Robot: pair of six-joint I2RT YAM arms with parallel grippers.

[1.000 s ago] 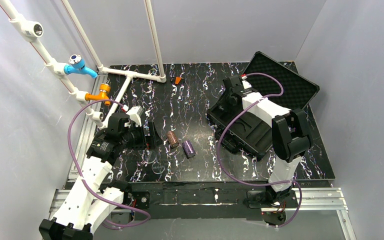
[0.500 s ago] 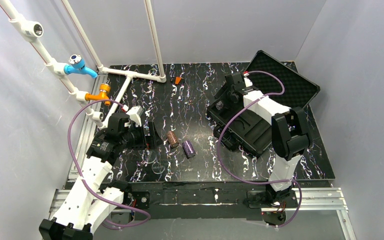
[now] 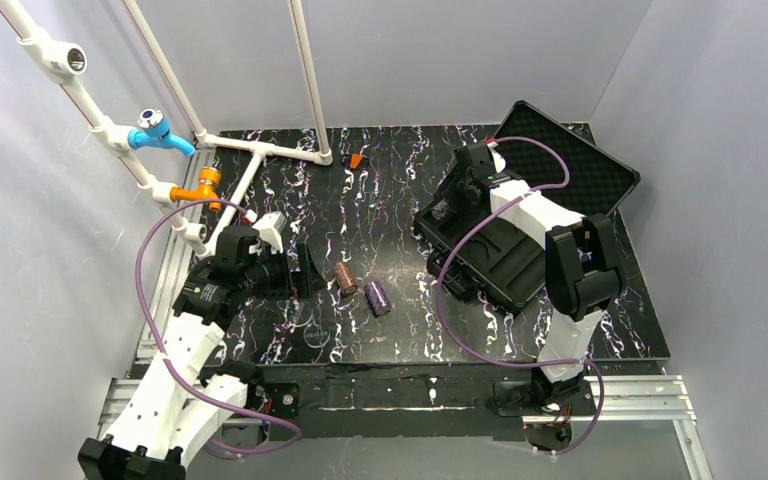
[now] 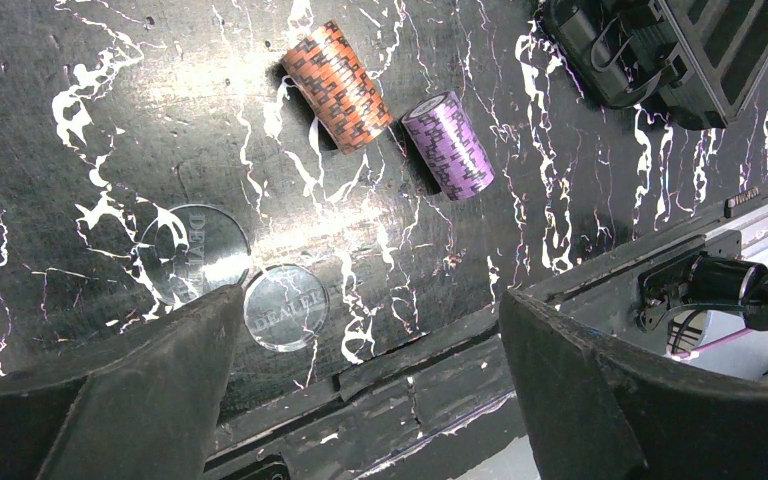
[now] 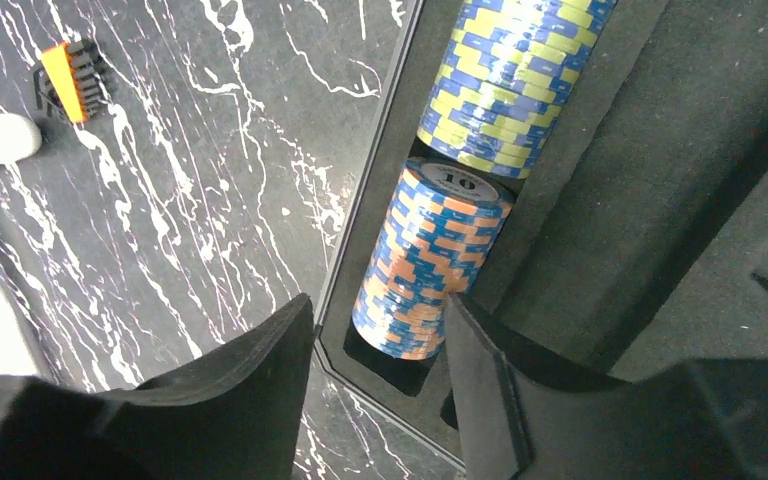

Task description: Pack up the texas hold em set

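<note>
Along edge of tray — yellow stack, blue stack seated; my right claw released above. Unpacked mid-tabletop: orange stack, purple stack — left claw spread, empty.

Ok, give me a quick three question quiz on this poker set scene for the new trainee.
1. True or false: the purple chip stack lies on the table, outside the case.
2. In the right wrist view, how many chip stacks lie in the case's tray? A one, B two, C four.
3. Which word is printed on the clear discs near the left gripper?
Key: 1 true. 2 B: a blue-orange one and a yellow-blue one. 3 Dealer.
</note>
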